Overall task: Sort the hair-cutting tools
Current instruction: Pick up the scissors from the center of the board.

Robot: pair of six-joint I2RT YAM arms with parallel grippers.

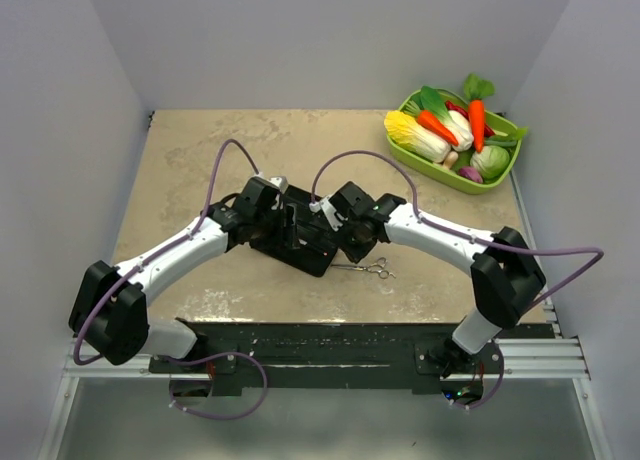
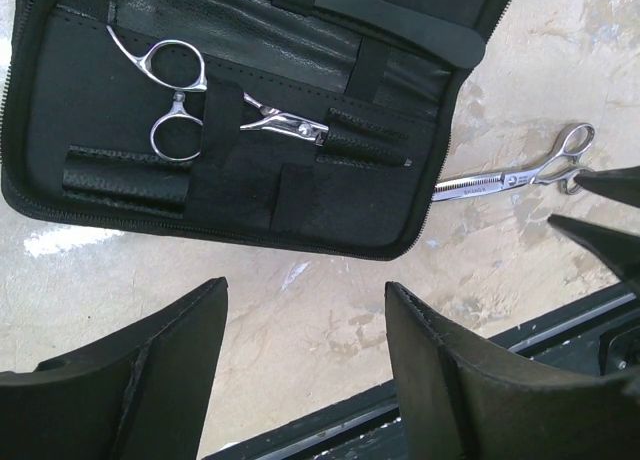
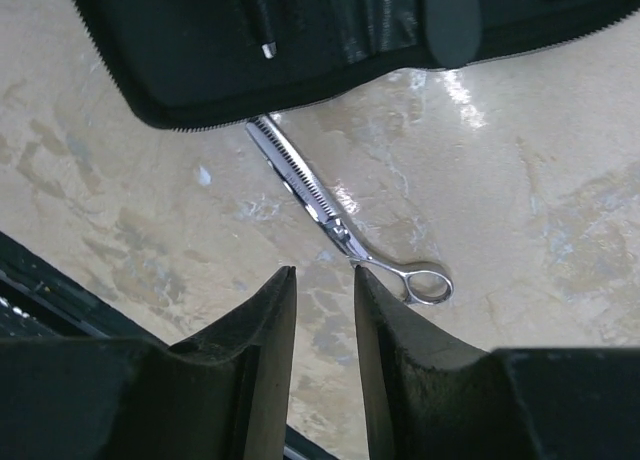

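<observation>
Closest to our left wrist camera stand the left fingers (image 2: 150, 380), 2 blunt black wedges with a wide bare gap between them, holding nothing above the counter (image 2: 320, 310), a beige, mottled, stone-like surface. Just past them lies the case (image 2: 100, 170), open and flat, matt black with stitched pockets, elastic straps and a zip along its rim. Its far part is cut off by the frame.

1 pair of silver scissors (image 2: 178, 102) is tucked inside. Both ring handles show, the middle of the blades is hidden under a strap, and the tip disappears into a sleeve. Across the far part of the case lies a slim black strip with a rounded end, probably 1 comb (image 2: 420, 25). Black on black, it is hard to trace, and we cannot make out a 2nd comb at all.

The right fingers (image 3: 250, 360) are nearly together, with a narrow empty slit between them, gripping nothing. Just beyond their tips rest the toothed scissors (image 3: 330, 215), shiny steel, flat on the counter beside the case. The blade tip meets the zipped rim of the case, and only 1 ring shows plainly in that view.

From above, both wrists cover most of the case. A green tray (image 1: 432, 168) of toy vegetables (image 1: 440, 128) sits well apart in the far right corner.
</observation>
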